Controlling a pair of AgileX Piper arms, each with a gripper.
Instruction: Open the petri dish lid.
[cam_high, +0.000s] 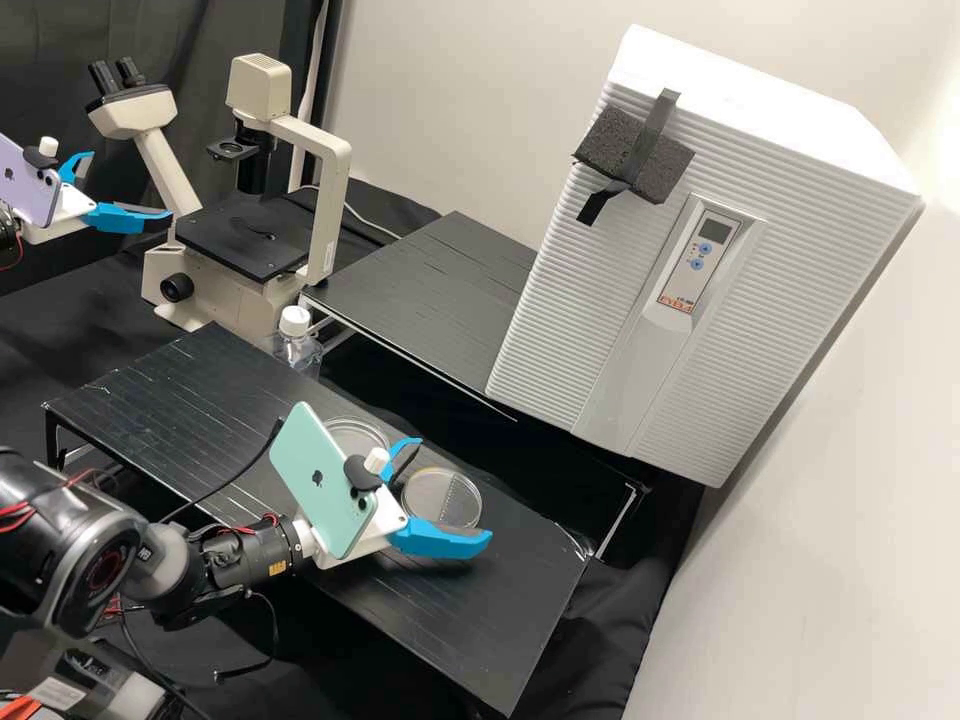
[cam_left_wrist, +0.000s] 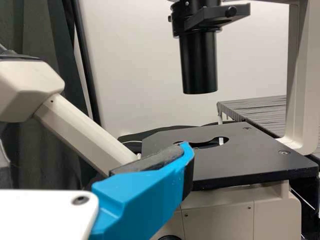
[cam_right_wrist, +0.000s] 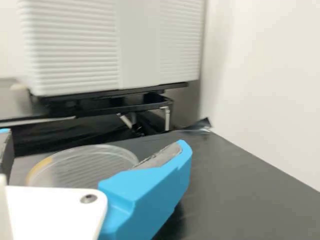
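In the high view my right gripper (cam_high: 455, 489) is open low over the bench, its two blue fingers on either side of a clear round petri dish (cam_high: 441, 497). The right wrist view has the same dish (cam_right_wrist: 85, 167) between the spread fingers of my right gripper (cam_right_wrist: 95, 138), an orange-yellow patch on its rim; whether the fingers touch it, I cannot tell. Another clear dish (cam_high: 352, 434) lies partly behind the phone on that arm. At the upper left my left gripper (cam_high: 131, 184) stands open beside the microscope; in the left wrist view, my left gripper (cam_left_wrist: 95, 150) has nothing between its fingers.
The microscope (cam_high: 245, 235) stands behind the black bench (cam_high: 170, 400), with a white-capped clear bottle (cam_high: 297, 345) at the bench's back edge. A large white ribbed incubator (cam_high: 700, 250) is on a raised black shelf (cam_high: 430, 290), near the wall.
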